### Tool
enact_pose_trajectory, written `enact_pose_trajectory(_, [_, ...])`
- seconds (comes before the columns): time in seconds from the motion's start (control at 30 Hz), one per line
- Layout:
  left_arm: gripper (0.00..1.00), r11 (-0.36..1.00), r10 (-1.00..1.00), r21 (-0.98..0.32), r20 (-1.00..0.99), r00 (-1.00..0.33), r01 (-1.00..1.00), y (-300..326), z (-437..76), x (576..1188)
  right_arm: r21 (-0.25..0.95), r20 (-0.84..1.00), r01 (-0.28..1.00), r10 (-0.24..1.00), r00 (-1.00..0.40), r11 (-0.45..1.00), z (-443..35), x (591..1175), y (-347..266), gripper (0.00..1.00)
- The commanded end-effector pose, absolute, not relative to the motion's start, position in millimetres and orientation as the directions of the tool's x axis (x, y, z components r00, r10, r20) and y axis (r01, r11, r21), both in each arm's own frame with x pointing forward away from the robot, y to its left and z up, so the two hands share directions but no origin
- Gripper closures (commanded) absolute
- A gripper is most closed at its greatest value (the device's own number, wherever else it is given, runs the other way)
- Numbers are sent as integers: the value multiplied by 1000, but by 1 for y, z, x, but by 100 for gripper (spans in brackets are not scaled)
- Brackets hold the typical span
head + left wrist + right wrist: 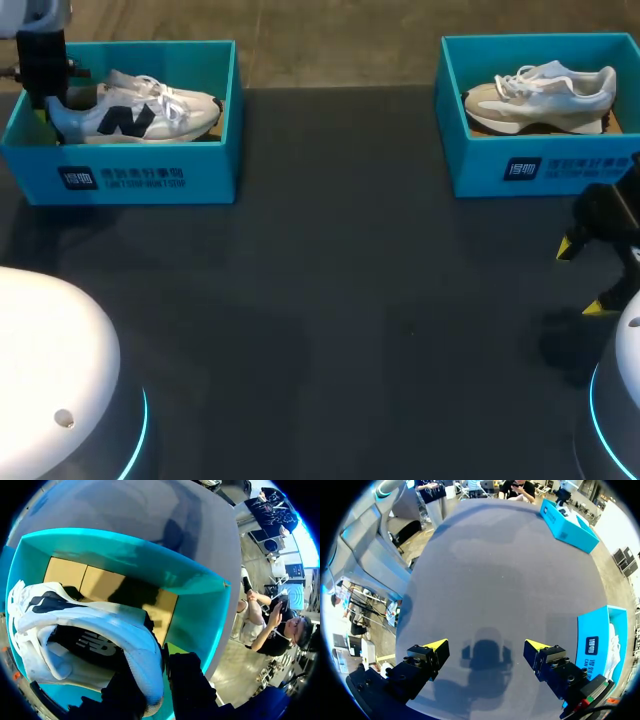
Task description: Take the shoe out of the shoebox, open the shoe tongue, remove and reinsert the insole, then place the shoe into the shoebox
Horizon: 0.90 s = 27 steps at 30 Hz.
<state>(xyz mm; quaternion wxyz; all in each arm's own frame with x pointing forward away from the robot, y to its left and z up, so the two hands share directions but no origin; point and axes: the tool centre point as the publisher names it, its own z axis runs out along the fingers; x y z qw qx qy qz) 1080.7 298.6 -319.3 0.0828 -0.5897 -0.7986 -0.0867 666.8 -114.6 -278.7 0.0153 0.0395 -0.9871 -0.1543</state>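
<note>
Head view: 2 shoeboxes (150, 182) (480, 160), 2 shoes (150, 112) (545, 92); left gripper (45, 98) tight on 1 heel (64, 120), right gripper (583, 278) spread.

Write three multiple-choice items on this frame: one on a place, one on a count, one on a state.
1. Where is the left pincer?
A) at the left shoe's heel, inside the left box
B) at that shoe's toe
C) raised clear of both boxes
2. How many boxes hold a shoe?
A) none
B) one
C) two
3. The right pincer is:
A) shut on a shoe
B) open and empty
C) shut on an insole
Key: 1A, the heel sits between its fingers; 2C, the right box holds the right shoe too; 3B, its yellow tips stand apart over the table.
</note>
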Motion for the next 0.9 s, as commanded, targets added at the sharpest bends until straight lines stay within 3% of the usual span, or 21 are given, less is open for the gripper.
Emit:
enact_pose_trajectory(0.03, [100, 277, 934, 41, 224, -279, 960, 300, -317, 1078, 304, 16, -73, -82, -996, 950, -279, 666, -115, 0])
enact_pose_trajectory(0.9, [100, 186, 954, 44, 230, -191, 982, 304, -328, 1054, 304, 16, -73, -82, -996, 950, -279, 666, -115, 0])
